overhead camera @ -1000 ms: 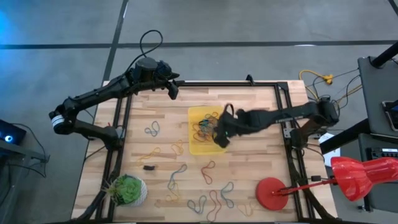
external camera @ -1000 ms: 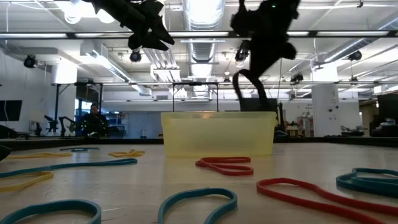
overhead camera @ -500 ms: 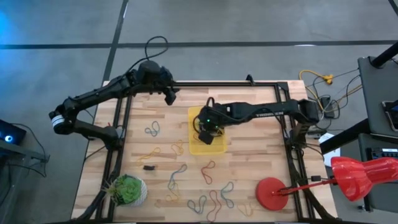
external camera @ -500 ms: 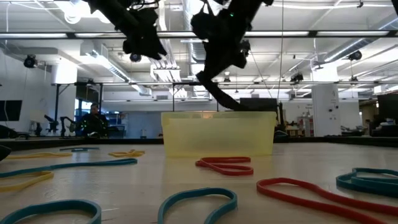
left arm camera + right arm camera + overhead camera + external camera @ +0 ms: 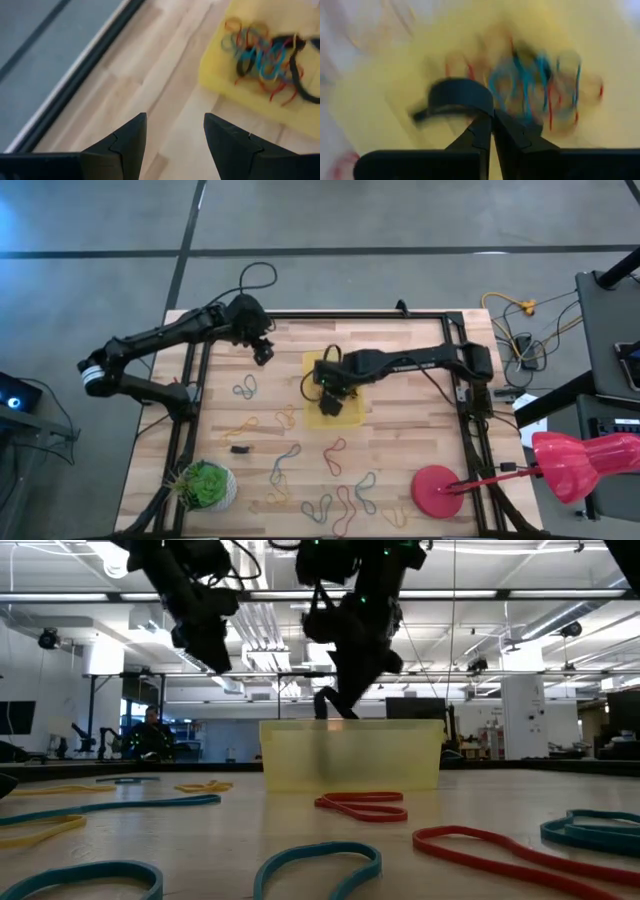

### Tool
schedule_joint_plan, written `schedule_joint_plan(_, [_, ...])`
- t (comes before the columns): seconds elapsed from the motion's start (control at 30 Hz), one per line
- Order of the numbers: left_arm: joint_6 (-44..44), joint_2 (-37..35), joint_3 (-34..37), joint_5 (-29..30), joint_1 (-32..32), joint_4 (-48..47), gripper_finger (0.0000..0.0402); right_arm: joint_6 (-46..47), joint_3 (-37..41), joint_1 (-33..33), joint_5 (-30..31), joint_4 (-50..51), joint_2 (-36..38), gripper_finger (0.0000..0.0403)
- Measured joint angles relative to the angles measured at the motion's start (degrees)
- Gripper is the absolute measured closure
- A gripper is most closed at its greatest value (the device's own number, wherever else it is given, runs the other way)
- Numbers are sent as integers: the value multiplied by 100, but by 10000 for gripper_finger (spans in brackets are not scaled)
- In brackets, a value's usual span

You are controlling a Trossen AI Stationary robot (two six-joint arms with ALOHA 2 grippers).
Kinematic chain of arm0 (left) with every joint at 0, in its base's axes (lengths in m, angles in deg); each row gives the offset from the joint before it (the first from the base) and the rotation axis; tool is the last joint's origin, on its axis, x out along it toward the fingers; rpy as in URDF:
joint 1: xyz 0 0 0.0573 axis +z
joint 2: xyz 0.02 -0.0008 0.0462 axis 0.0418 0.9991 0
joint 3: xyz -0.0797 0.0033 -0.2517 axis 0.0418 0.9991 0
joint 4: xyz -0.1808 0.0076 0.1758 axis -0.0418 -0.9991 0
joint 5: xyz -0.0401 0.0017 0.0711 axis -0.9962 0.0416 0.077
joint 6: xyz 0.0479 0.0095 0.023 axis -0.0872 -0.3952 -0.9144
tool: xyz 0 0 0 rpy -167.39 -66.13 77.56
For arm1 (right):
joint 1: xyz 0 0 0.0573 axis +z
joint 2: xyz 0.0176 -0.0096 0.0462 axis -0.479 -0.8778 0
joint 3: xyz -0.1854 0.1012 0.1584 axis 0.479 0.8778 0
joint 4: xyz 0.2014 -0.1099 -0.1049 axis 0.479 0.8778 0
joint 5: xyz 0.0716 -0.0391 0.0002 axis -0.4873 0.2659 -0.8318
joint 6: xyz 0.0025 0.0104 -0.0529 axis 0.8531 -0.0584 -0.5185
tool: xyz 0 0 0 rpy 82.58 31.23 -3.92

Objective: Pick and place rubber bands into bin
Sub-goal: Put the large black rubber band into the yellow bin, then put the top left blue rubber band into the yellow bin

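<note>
The yellow bin (image 5: 345, 412) stands mid-table with a tangle of red, blue and orange rubber bands (image 5: 260, 55) in it. Over the bin, my right gripper (image 5: 492, 129) points down, shut on a black rubber band (image 5: 461, 93). Loose rubber bands (image 5: 335, 455) lie flat on the wood around the bin and toward the near edge. My left gripper (image 5: 175, 132) is open with nothing between its fingers. It hangs above bare wood just off the bin's far left corner, tipped downward. My right gripper pinches the black rubber band between its two fingertips at one spot on the loop (image 5: 486, 111). The fingers come from above, pointing down. The band arches out sideways from the fingertips, over the pile in the bin. In the low view its lower end (image 5: 323, 706) reaches the bin's rim.
A green plant ball (image 5: 205, 485) sits at the near left corner and a round red disc (image 5: 437, 490) at the near right. A small black piece (image 5: 239, 448) lies left of the bin. A black frame rail (image 5: 195, 380) borders the table.
My right gripper has swung toward the table's left and sunk, carrying the hanging black band from the bin's right side to over its middle. My left gripper has dropped toward the near edge and tipped its fingers downward, staying open.
</note>
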Motion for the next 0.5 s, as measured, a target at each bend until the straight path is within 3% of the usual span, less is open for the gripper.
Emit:
schedule_joint_plan(0.2, [169, -157, 529, 4, -3, -328, 219, -97, -9, 335, -131, 95, -106, 327])
schedule_joint_plan(0.4, [1361, -246, 935, 130, -7, -630, 219, -736, 212, 635, 730, 128, 101, 231])
schedule_joint_plan(0.5, [1975, -235, 1101, 157, -7, -837, 219, -1015, 750, 677, 773, 0, 444, 193])
